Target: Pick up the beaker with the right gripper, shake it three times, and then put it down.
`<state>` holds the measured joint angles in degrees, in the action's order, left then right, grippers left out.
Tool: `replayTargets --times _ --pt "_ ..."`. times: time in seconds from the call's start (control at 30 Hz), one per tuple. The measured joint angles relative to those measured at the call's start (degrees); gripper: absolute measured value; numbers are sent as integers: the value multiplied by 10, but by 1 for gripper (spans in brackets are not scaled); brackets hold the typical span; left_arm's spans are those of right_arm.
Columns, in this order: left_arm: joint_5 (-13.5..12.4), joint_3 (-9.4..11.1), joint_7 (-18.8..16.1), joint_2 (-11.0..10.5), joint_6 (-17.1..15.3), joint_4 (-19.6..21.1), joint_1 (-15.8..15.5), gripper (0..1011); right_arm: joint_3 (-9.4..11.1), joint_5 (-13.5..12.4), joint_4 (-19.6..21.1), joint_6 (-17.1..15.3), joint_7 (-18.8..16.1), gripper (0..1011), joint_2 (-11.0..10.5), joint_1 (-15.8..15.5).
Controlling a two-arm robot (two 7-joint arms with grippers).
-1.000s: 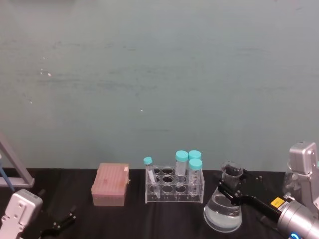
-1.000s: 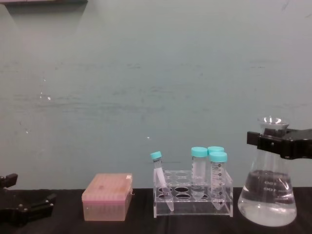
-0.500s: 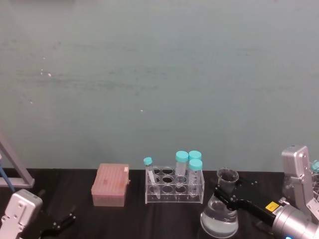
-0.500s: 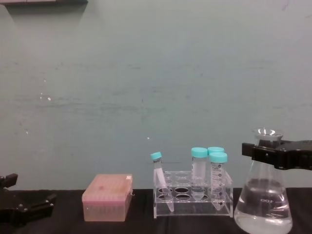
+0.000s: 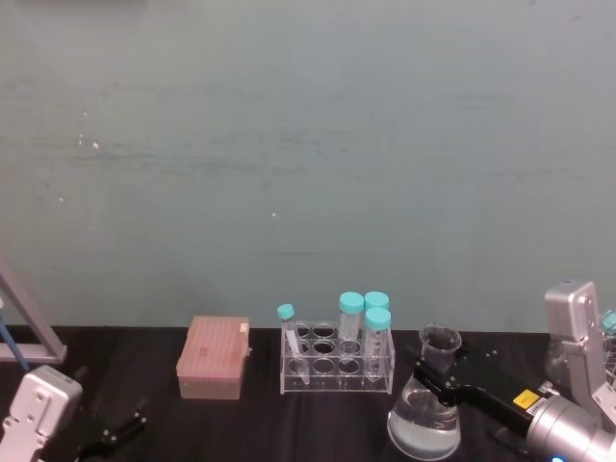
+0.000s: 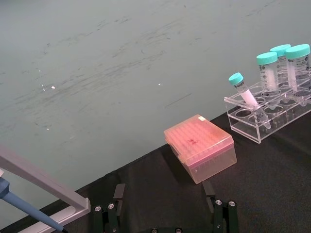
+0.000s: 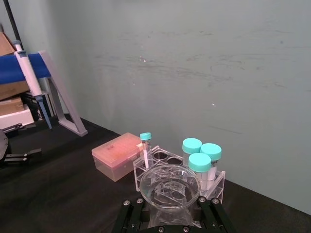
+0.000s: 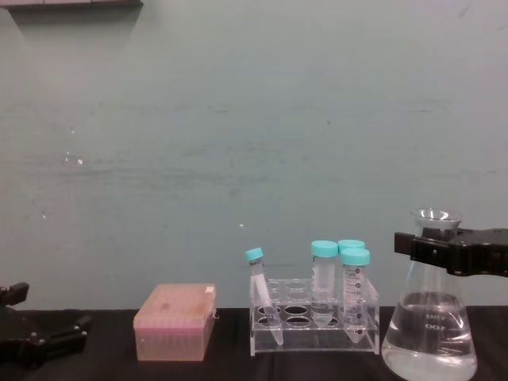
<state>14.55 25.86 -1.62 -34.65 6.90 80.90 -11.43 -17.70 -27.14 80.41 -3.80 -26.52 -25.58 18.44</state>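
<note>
While the right claw (image 8: 432, 248) pinches its neck, the beaker (image 8: 429, 337) is upright at five o'clock, at three o'clock of the tube rack (image 8: 313, 325), its white markings unreadable. The left claw (image 6: 164, 191) rests spread at seven o'clock.

Upright at near right: large clear glass conical flask (image 8: 429, 341), white graduation marks, clear liquid filling the wide base. Neck clamped just under flared rim by black slim-fingered right gripper (image 8: 433, 248).

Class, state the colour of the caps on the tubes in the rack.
The caps are teal, clearest in the right wrist view.
</note>
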Motion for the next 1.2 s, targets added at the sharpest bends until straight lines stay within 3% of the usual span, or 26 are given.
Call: replayTargets --times 0.63,0.7,0.87,0.9,1.0,1.03,1.1,1.2 --pt "0 0 0 0 0 0 0 1000 0 1 0 2 -2 451 0 0" --pt "0 0 0 0 0 0 0 1000 2 -9 0 -2 -4 451 1 -2" --pt "0 0 0 0 0 0 0 1000 29 -103 4 -56 -15 451 30 -19" --pt "0 0 0 0 0 0 0 1000 46 -146 9 -86 -10 451 47 -27" --pt "0 0 0 0 0 0 0 1000 74 -215 17 -134 4 451 76 -39" --pt "0 0 0 0 0 0 0 1000 94 -263 23 -165 20 451 98 -46" --pt "0 0 0 0 0 0 0 1000 121 -323 30 -203 43 451 127 -54" --pt "0 0 0 0 0 0 0 1000 139 -371 36 -230 62 451 148 -59"
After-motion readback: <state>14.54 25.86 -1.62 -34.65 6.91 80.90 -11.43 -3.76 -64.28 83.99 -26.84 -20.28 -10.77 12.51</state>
